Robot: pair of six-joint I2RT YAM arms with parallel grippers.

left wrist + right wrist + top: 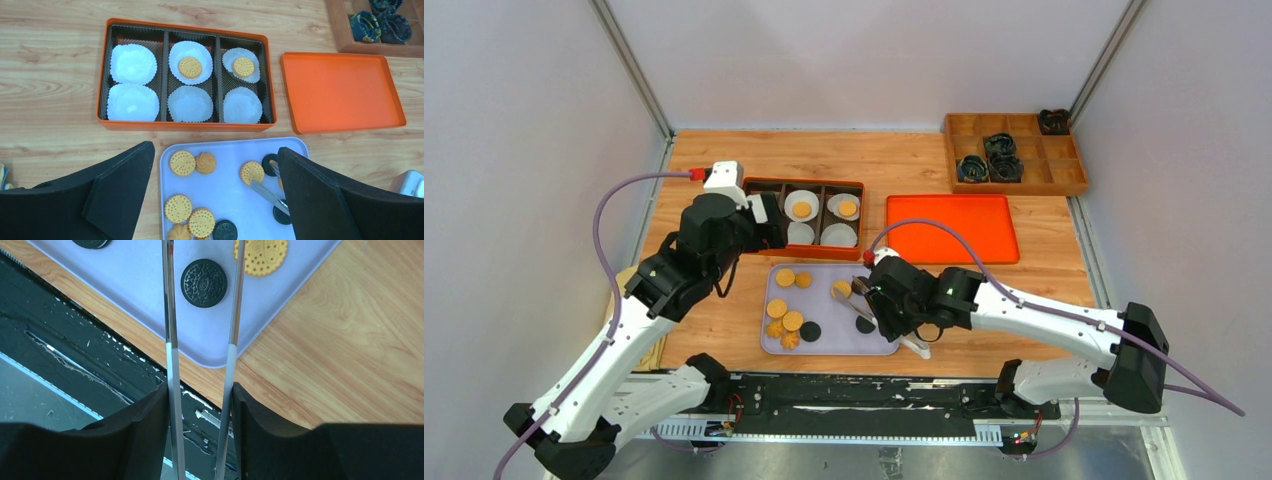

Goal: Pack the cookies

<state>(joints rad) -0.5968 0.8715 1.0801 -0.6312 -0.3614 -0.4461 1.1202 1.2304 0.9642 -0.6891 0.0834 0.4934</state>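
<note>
Several cookies, golden (182,162) and black (225,231), lie on a lavender tray (225,180). Two golden cookies (190,66) sit in white paper cups inside the orange box (185,125). My right gripper (200,390) holds metal tongs (170,315), whose two arms stand apart. The tongs (267,194) reach over the tray's right part, their tips by a golden cookie (251,172) and a black one. A black cookie (203,283) shows between the arms. My left gripper (215,148) hangs open and empty above the orange box's left end.
An orange lid (951,228) lies right of the box. A wooden compartment organizer (1014,150) with dark items stands at the back right. The black rail of the arm bases (75,340) runs just past the tray's near edge.
</note>
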